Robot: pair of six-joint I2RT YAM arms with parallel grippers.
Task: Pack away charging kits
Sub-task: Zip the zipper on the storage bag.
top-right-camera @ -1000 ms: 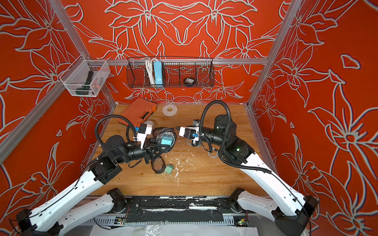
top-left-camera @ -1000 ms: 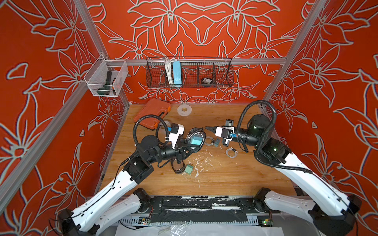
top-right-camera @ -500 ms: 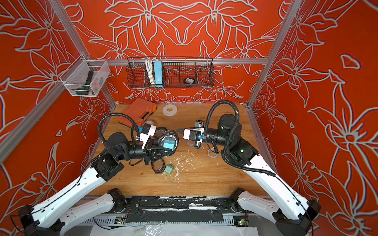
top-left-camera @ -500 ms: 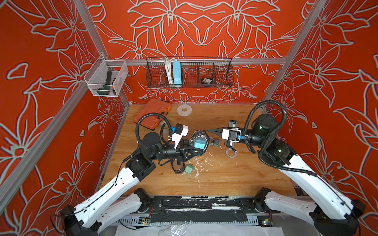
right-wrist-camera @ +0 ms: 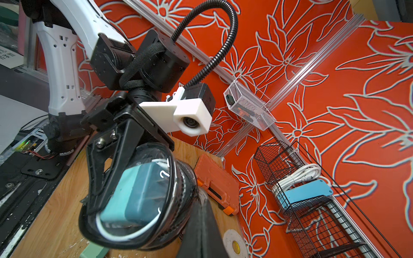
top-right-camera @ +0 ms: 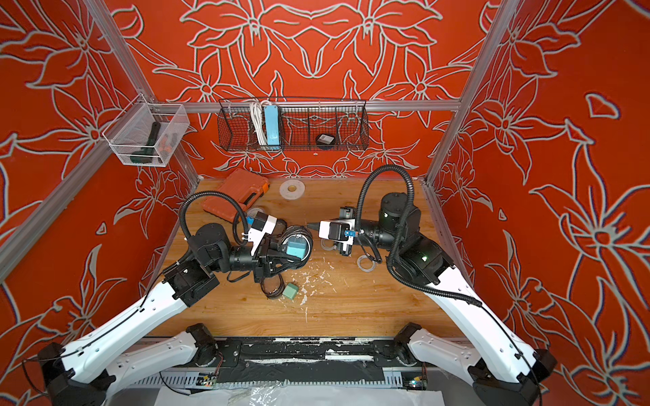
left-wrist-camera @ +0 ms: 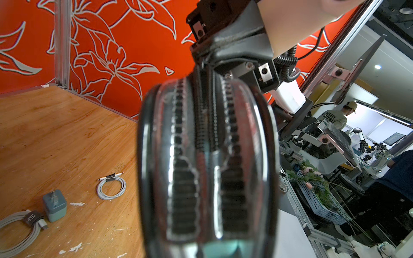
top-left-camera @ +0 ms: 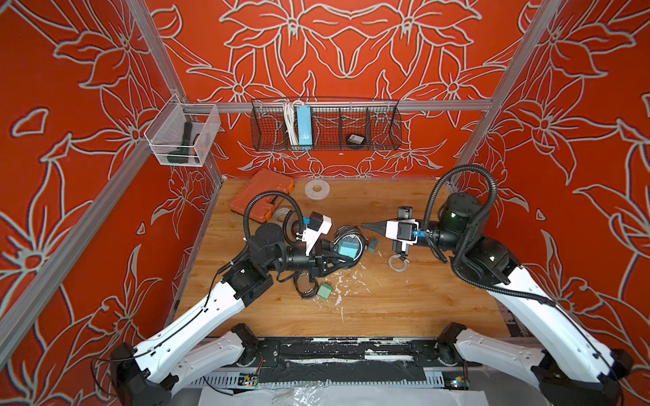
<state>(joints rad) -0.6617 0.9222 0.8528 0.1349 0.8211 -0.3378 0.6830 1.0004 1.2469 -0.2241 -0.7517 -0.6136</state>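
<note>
Mid-table, lifted clear of the wood: the pouch [top-left-camera: 354,232] is pinched in my left gripper [top-left-camera: 342,255], clear face tilted up. A blue plug adapter [top-right-camera: 294,249] and a loop of white cable show inside it. My right gripper [top-left-camera: 367,227] is pressed together to a point, its tip at the zip band on the far side of the pouch from the left arm. The left wrist view is too blurred to tell how far the zip is closed, or whether the pull tab sits between the tips. Step, as I read it: run the zip shut. To do it well, I should hold the left pinch steady as an anchor and draw the right tip along the curve of the band, not straight across. Go slow so the soft rim doesn't fold, and watch that white loop near the rim, which could snag. Left arm: forearm low, wrist rolled, reaching toward centre. Right arm: elbow raised, fingers roughly level, pointing across at the left gripper. Lying loose on the table: green adapter [top-left-camera: 325,291], white cable coil [top-left-camera: 397,262].
</note>
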